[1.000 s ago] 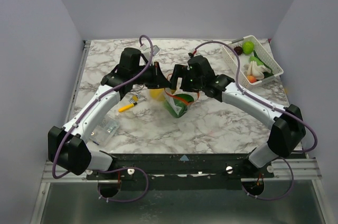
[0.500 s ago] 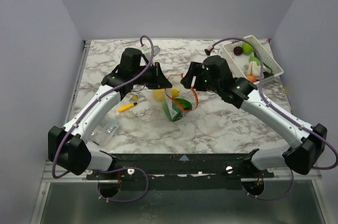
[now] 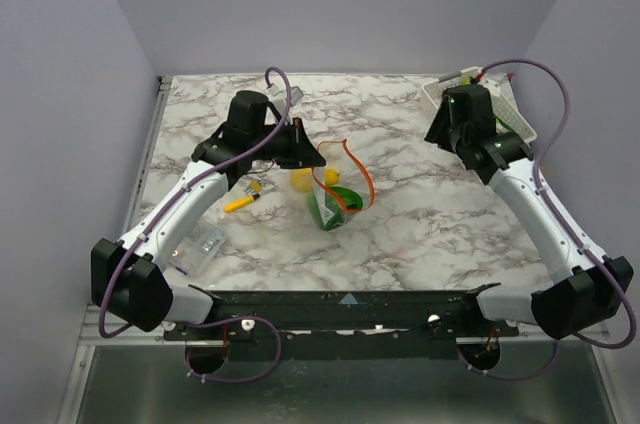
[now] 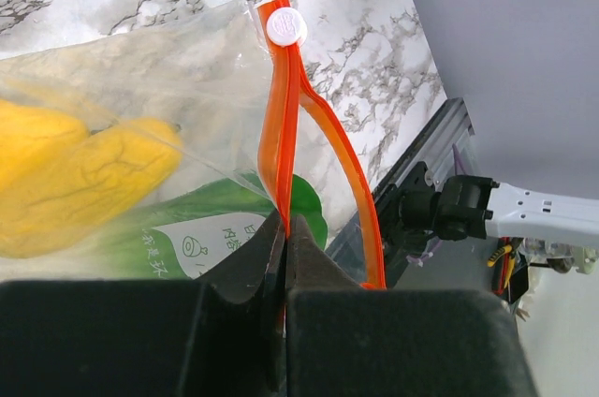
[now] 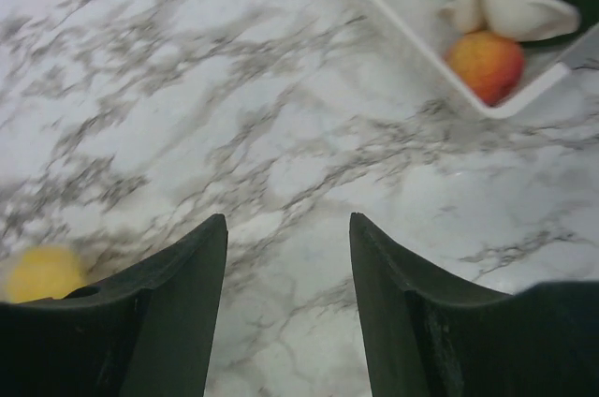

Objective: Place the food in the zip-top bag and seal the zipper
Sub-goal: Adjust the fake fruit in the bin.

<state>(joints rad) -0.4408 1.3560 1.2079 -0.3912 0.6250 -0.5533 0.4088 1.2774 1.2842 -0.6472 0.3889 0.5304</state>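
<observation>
We find the left gripper [image 4: 284, 245] closed on the zipper [image 4: 281, 125]. It holds the zip-top bag [image 3: 338, 184] mouth-up at mid-table, with two yellow pieces [image 4: 70, 168] and a green piece [image 4: 187, 205] of food inside. The right gripper [image 5: 288, 247] hangs open and empty beside the white basket [image 5: 412, 41], where an orange fruit [image 5: 484, 64] lies.

Risk, in our judgement: the hold is a one-sided pinch on a thin strip. The film could slip free or the mouth could sag shut, and the next piece would then miss the bag.

The surface is a marble-patterned table [image 3: 430, 224]. Plain lavender walls [image 3: 340, 4] enclose three sides.
</observation>
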